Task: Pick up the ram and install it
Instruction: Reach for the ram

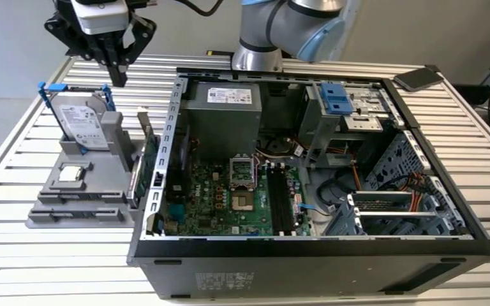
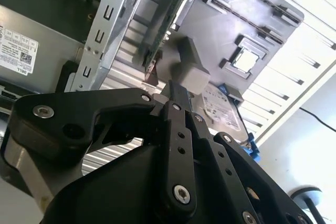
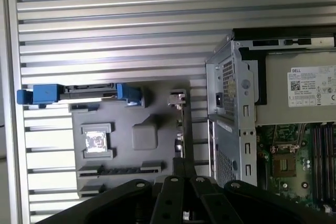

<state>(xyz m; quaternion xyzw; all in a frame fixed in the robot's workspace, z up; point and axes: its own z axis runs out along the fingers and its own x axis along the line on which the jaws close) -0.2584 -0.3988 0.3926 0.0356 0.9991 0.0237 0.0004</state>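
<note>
nearest in the exterior view stands the open computer case (image 1: 313,250), its motherboard (image 1: 219,197) bare and the black slots (image 1: 281,204) unfilled. a stick brought down tilted or off the slot line would likely jam or stress the board. just beside the case, toward the exterior view's left, the grey holder (image 1: 41,220) sits on the slatted table (image 1: 23,268). the ram (image 1: 81,215) appears to lie on edge in a long groove at the holder's near end, a thin dark strip. the green expansion card (image 1: 147,169) stands upright along the holder's side close to it, so a descent that drifts sideways could knock or seize the wrong part. farther back stands the hard drive (image 1: 83,121) in its blue frame, and above that far end hangs the gripper (image 1: 119,76), fingers pressed together on nothing. the ram is thus well apart from the fingertips, lower and at the opposite end of the holder. closed fingers could not straddle it and would strike its top edge.
</note>
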